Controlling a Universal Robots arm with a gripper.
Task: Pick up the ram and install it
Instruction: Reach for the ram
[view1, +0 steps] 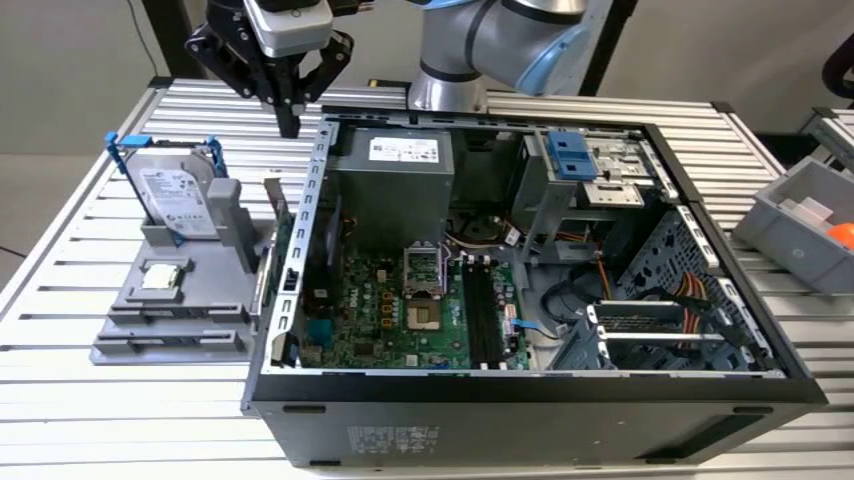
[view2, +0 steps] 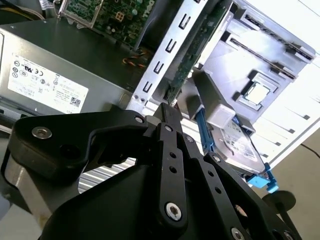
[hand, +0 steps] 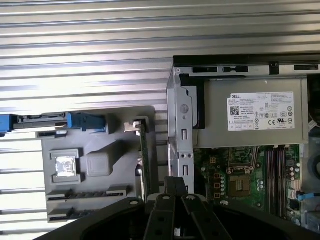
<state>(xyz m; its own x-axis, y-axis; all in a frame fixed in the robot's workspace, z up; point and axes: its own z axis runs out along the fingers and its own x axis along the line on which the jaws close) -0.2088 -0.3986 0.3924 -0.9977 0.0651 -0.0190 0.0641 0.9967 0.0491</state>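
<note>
The ram (view1: 276, 200) is a thin narrow board standing on edge in the grey holder (view1: 160, 330), in each of the two long low slots at its front. In both wrist views it shows as slim dark strips (hand: 143, 150) (view2: 192, 55). My gripper (view1: 287, 125) hangs above and beyond the expansion card's far end, apart from it, with its fingers pressed together and nothing between them; its black fingers (hand: 175, 182) (view2: 167, 112) point down. The motherboard's long black slots (view1: 483, 315) (hand: 275, 170) lie inside the case.
A silver hard drive (view1: 174, 190) in a blue frame stands upright on the holder, with a small square chip (view1: 160, 277) in front of it. The case's metal wall (view1: 310, 230) rises next to the expansion card. A grey power supply (hand: 255, 115) fills the case's far corner. A grey bin (view1: 801, 225) sits at the exterior view's right.
</note>
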